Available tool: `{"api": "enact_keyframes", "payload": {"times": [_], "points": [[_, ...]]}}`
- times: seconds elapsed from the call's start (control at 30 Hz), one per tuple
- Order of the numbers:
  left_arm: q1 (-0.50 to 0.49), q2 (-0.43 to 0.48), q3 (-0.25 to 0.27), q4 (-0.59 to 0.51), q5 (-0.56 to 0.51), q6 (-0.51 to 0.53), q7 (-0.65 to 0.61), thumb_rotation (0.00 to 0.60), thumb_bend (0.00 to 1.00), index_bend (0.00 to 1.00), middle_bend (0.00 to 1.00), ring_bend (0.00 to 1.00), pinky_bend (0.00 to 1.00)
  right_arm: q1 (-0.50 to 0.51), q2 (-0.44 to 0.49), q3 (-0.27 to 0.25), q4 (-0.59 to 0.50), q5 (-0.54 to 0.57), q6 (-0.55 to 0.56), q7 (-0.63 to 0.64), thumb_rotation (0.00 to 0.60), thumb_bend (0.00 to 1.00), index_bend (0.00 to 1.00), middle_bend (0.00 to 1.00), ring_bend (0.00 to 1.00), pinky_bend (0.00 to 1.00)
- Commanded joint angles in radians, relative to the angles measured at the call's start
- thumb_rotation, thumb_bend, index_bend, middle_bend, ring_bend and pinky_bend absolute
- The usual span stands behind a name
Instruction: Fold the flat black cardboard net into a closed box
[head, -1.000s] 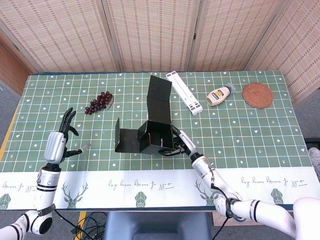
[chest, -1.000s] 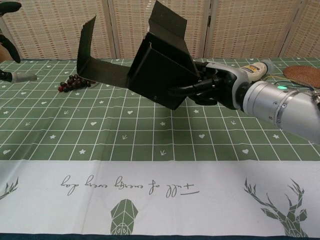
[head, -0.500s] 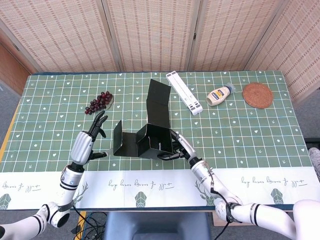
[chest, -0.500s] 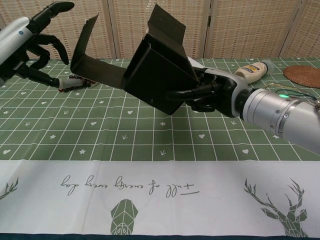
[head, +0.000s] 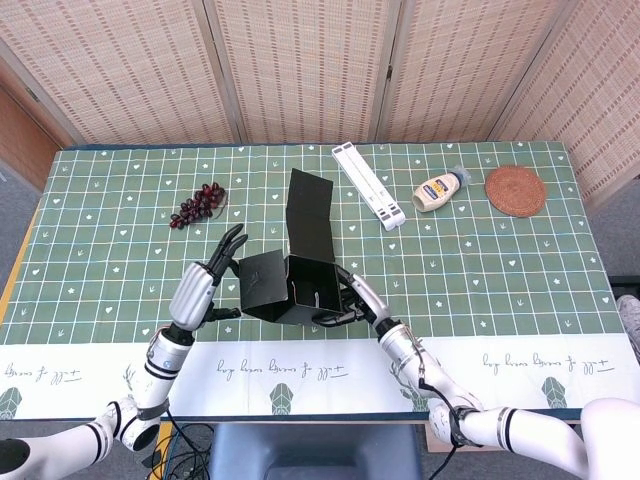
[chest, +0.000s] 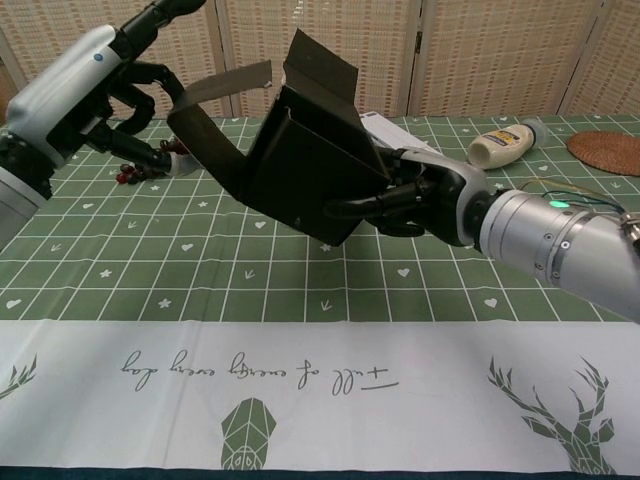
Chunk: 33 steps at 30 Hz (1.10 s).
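The black cardboard net is partly folded into an open box and held off the table, also seen in the chest view. One tall flap stands up at its far side. My right hand grips the box's right wall, thumb and fingers clamped on it. My left hand is at the box's left, fingers spread, touching the left side flap, which is bent up and inward. In the chest view the left hand sits behind that flap.
A bunch of dark grapes lies at the back left. A white slatted strip, a mayonnaise bottle and a woven coaster lie at the back right. The white cloth border runs along the near table edge.
My left hand has swung in from the far left to the box's left flap, which has folded up toward the box. The right hand has kept its grip, drawing the box slightly nearer.
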Motion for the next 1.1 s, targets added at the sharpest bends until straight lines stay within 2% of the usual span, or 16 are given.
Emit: {"api": "enact_keyframes", "payload": {"times": [0.03,0.33,0.4,0.53,0.73,1.1], "points": [[-0.011,0.004,0.001,-0.006,0.006,-0.005,0.004,0.6,0.09,0.0,0.0,0.5,0.91,0.002,-0.003,-0.001,0.003,0.003,-0.001,-0.005,0.6,0.07,0.45,0.52,0.8,1.0],[-0.059,0.017,0.007,-0.002,0.032,-0.037,0.035,0.6,0.09,0.02,0.0,0.51,0.91,0.011,-0.019,0.0,0.018,0.017,0.001,-0.043,0.6,0.07,0.45,0.52,0.8,1.0],[-0.072,0.022,0.015,0.013,0.049,-0.042,0.055,0.6,0.09,0.07,0.01,0.51,0.91,0.014,-0.02,0.0,0.02,0.02,-0.002,-0.053,0.6,0.07,0.45,0.51,0.8,1.0],[-0.1,0.04,0.032,0.038,0.087,-0.05,0.092,0.6,0.09,0.24,0.13,0.55,0.9,0.019,-0.022,0.004,0.021,0.026,-0.004,-0.064,0.6,0.07,0.45,0.52,0.8,1.0],[-0.136,0.08,0.057,0.054,0.127,-0.069,0.112,0.6,0.09,0.34,0.21,0.58,0.9,0.021,-0.026,0.006,0.025,0.03,-0.003,-0.077,0.6,0.07,0.45,0.51,0.8,1.0],[-0.191,0.207,0.117,-0.055,0.147,-0.188,0.117,0.6,0.09,0.33,0.22,0.58,0.9,0.038,-0.04,0.006,0.031,0.024,0.003,-0.128,0.6,0.07,0.45,0.51,0.8,1.0]]}}
